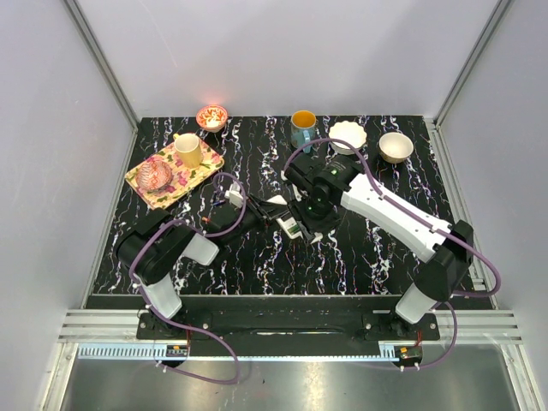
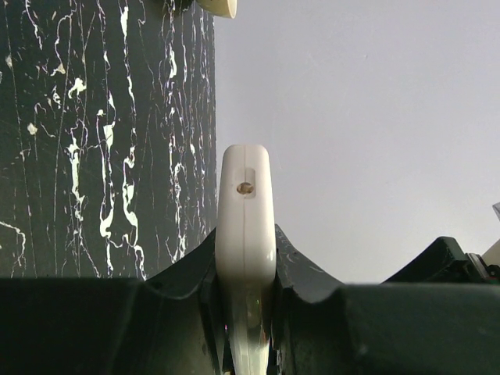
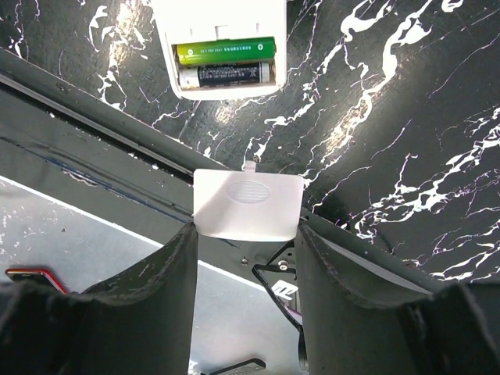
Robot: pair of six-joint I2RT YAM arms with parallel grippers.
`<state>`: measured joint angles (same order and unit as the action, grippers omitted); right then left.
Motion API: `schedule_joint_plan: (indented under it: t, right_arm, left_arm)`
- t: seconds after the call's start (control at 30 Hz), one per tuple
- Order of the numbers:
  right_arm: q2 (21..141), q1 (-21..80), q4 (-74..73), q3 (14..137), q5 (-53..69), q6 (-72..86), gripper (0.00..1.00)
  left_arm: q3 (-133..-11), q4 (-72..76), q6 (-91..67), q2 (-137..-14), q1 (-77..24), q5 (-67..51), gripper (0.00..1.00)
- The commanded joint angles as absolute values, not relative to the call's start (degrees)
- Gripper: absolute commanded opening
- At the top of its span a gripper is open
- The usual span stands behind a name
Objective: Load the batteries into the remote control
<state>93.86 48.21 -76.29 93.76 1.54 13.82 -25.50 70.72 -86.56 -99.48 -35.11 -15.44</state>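
The white remote control (image 2: pixel 245 211) is seen edge-on in the left wrist view, and my left gripper (image 2: pixel 245 301) is shut on it. From the right wrist its back (image 3: pixel 226 16) faces the camera with the compartment uncovered. Two batteries lie side by side in it, a green one (image 3: pixel 225 51) and a dark one (image 3: pixel 226 74). My right gripper (image 3: pixel 246 226) is shut on a thin white battery cover (image 3: pixel 247 199), a little below the compartment and apart from it. In the top view both grippers meet at mid-table around the remote (image 1: pixel 289 226).
At the back left, a patterned tray (image 1: pixel 204 168) holds a yellow cup (image 1: pixel 188 150) and a glass dish (image 1: pixel 157 175). Along the back edge stand a small pink bowl (image 1: pixel 211 116), a teal mug (image 1: pixel 302 127), a white bowl (image 1: pixel 348 135) and a beige bowl (image 1: pixel 396 146).
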Motion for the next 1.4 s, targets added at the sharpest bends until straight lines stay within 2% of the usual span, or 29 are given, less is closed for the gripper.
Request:
schedule_joint_plan:
  t: [0.0, 0.6, 1.37]
  right_arm:
    - [93.78, 49.04, -75.41, 95.98, 1.23, 13.8, 0.0]
    - [98.96, 50.98, -78.57, 98.96, 3.78, 13.8, 0.0]
    - [100.81, 50.89, -77.78, 97.65, 1.06, 13.36, 0.0]
  left_arm:
    - [-26.55, 93.78, -84.64, -98.35, -35.95, -15.29, 0.0]
    - [-23.03, 94.22, -78.05, -93.96, -39.37, -11.69, 0.0]
    - [-22.94, 91.93, -76.99, -91.85, -40.43, -11.07, 0.0]
